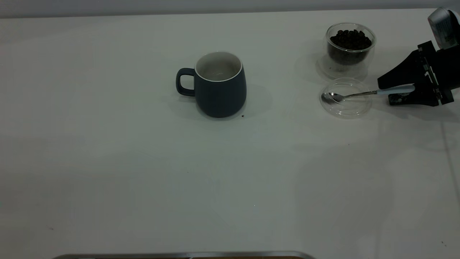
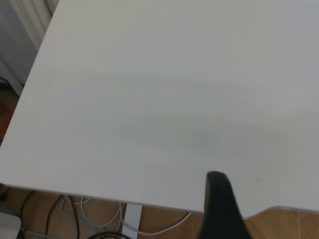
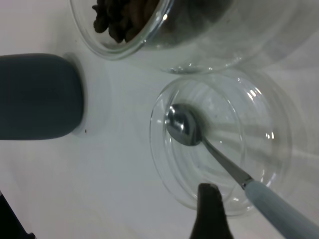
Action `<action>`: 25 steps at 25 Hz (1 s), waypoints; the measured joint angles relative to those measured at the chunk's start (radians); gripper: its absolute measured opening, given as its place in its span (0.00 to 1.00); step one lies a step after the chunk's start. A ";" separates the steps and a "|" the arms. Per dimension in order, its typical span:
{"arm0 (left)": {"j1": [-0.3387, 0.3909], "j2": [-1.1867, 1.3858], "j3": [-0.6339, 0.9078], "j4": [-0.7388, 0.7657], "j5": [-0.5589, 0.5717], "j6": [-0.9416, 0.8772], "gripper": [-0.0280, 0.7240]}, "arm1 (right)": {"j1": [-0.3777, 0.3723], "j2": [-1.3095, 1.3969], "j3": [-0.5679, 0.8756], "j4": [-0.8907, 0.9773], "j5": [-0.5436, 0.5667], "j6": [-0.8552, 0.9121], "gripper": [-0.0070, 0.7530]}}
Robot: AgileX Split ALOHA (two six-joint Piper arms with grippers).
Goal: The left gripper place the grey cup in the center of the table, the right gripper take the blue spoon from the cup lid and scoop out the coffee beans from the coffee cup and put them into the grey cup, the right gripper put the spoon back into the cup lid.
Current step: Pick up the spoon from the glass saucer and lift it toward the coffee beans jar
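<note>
Exterior view: mug [image 1: 220, 90] is seen standing upright around frame centre, slightly above the middle, handle turned to frame left, apparently empty, so the placing step is judged done. Coffee cup [image 1: 350, 48] with beans [image 1: 350, 39] sits at upper right, the lid [image 1: 345, 98] lying just below it in frame, near but apparently not touching. Spoon [image 1: 370, 92] is laid with its bowl in the lid and its blue handle pointing right, out over the rim, which leaves it easy to grasp from the side. Right gripper [image 1: 393, 91] is positioned at the right edge with a finger above and a finger below the handle; fingers are judged spread around it, contact not confirmed. Step in hand is judged to be the spoon pick-up. Left gripper [image 2: 219, 209] is shown only as one dark finger over the bare table [image 2: 149, 99] edge; its state cannot be told.
</note>
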 joint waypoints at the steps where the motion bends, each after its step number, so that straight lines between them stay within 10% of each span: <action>1: 0.000 0.000 0.000 0.000 0.000 0.000 0.78 | 0.000 0.000 0.000 0.001 0.000 0.000 0.77; 13: 0.000 0.000 0.000 0.000 0.000 0.000 0.78 | -0.001 0.000 -0.001 0.019 0.076 -0.010 0.14; 25: 0.000 0.000 0.000 0.000 0.000 0.000 0.78 | -0.053 -0.092 -0.003 -0.080 0.135 -0.019 0.14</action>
